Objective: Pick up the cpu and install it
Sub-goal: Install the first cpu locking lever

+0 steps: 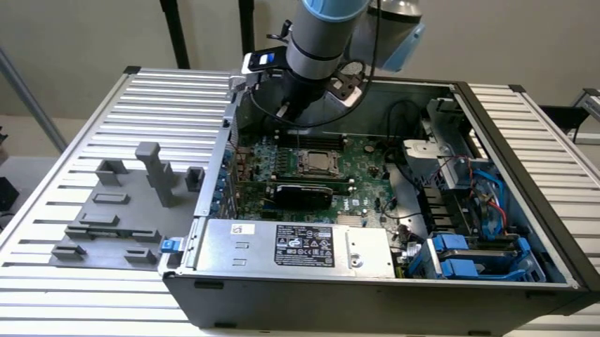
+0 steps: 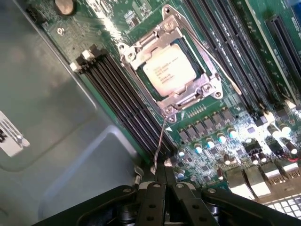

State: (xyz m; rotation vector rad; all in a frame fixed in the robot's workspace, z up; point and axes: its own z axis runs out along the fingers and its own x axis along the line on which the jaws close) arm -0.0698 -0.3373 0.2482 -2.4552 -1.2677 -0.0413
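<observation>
I see one arm point(image 1: 319, 35) reaching down into one open PC case point(image 1: 525, 210) on the bench point(image 1: 168, 105). In the wrist view the gripper point(image 2: 163, 181) has its two fingers point(image 2: 153, 197) clenched together with nothing between them, their tips hanging just above the board point(image 2: 221, 141), beside a thin wire lever point(image 2: 162, 139) that runs from the socket's corner toward them.

The one cpu point(image 2: 168, 70) already sits in the socket point(image 2: 171, 61), its silvery top showing through the metal frame; in the exterior view I find it at the middle of the board point(image 1: 319, 163), just below the gripper point(image 1: 292, 116). I count one socket, with dark memory slots point(image 2: 120, 101) running along both of its sides; I can't count them reliably.

Toward the case front lies one power supply point(image 1: 295, 246) with a dark label. At the exterior view's right are blue drive brackets point(image 1: 473, 260), at least two. On the exterior view's left, one grey fixture plate point(image 1: 117, 217) carries several upright blocks.
</observation>
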